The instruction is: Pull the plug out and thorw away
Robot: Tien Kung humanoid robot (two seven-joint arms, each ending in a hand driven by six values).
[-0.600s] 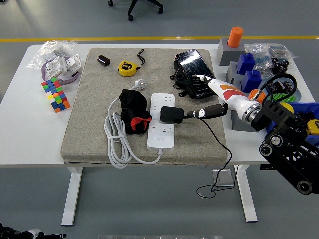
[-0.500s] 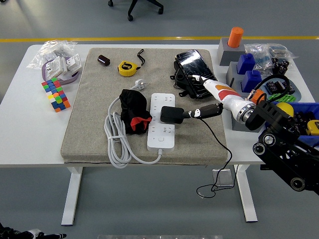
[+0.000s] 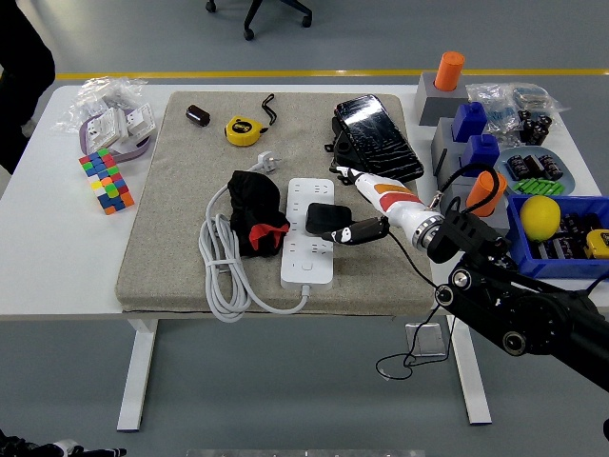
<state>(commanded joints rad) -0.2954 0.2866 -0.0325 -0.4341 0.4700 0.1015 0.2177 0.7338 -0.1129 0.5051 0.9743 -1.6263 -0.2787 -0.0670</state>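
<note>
Head view: task judged at early stage. Black rectangular plug adapter (image 3: 326, 219) is still being seated in white plastic power strip (image 3: 309, 229), near middle of grey felt mat (image 3: 171, 238); pulling out and discarding are left to be done.

Right white-and-orange robot hand (image 3: 363, 205) is being held just beside plug's right side. One finger is being pointed over plug's top, dark thumb (image 3: 359, 231) at its lower right corner; fingers are being kept open around it, firm contact not being discernible.

Left hand is partly being shown at bottom left corner.

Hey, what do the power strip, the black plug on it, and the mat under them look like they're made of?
The power strip looks like hard white plastic: smooth, uniform, with moulded sockets. The black plug seems matte plastic: dark, rounded, with barely any sheen. The mat looks like felt or woven fabric: greyish-beige, dull and slightly mottled, though the weave is too fine to see.
</note>
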